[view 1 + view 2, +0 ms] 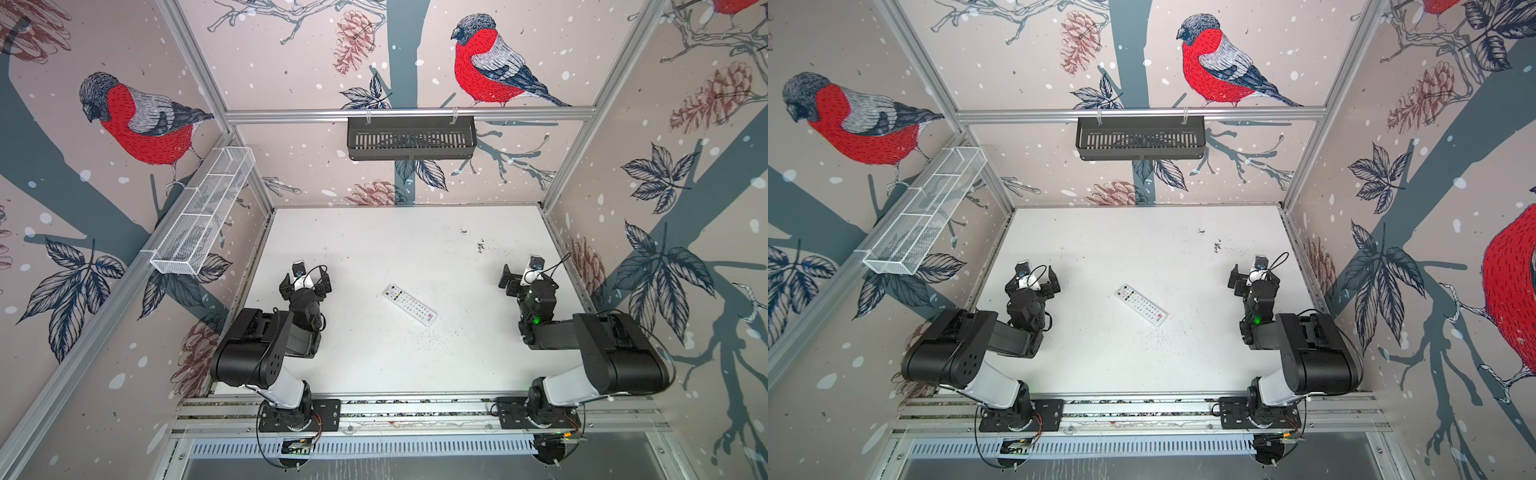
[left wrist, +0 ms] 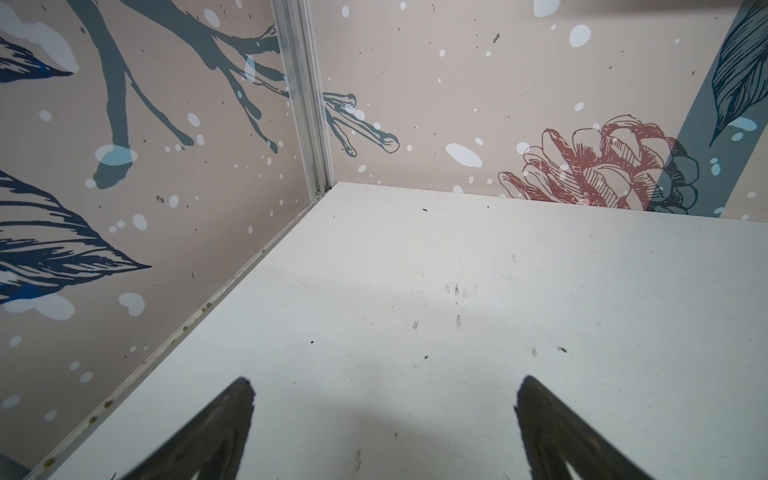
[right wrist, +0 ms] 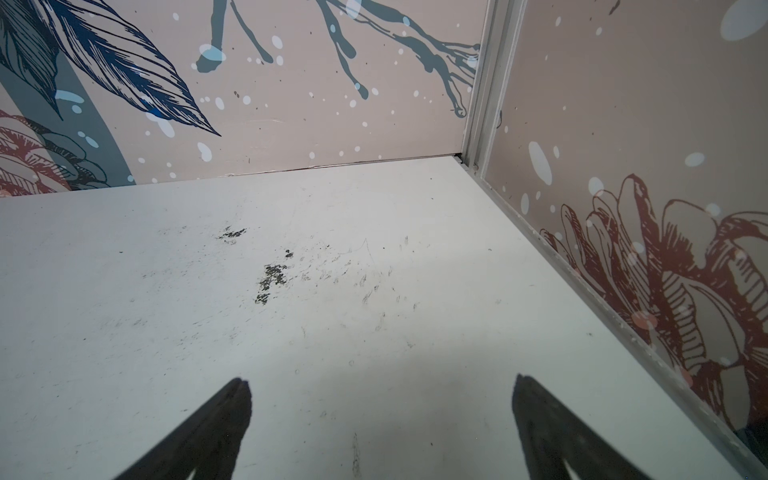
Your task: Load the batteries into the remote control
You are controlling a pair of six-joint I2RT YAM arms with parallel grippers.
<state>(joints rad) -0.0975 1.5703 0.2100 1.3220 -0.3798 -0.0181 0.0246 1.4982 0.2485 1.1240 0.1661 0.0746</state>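
The white remote control (image 1: 409,304) (image 1: 1140,304) lies flat and slantwise near the middle of the white table (image 1: 374,245), button side up. Its coloured buttons point to the far left and its red logo to the near right. No batteries show in any view. My left gripper (image 1: 306,275) (image 1: 1032,279) (image 2: 385,380) hovers open and empty to the left of the remote, well apart from it. My right gripper (image 1: 528,276) (image 1: 1254,276) (image 3: 382,380) is open and empty to the right, near the side wall. Neither wrist view shows the remote, only bare table and wall corners.
A black slotted basket (image 1: 411,137) hangs on the back wall and a white mesh basket (image 1: 203,208) on the left wall, both above the table. Dark scuff marks (image 3: 272,278) dot the table ahead of the right gripper. Patterned walls enclose three sides.
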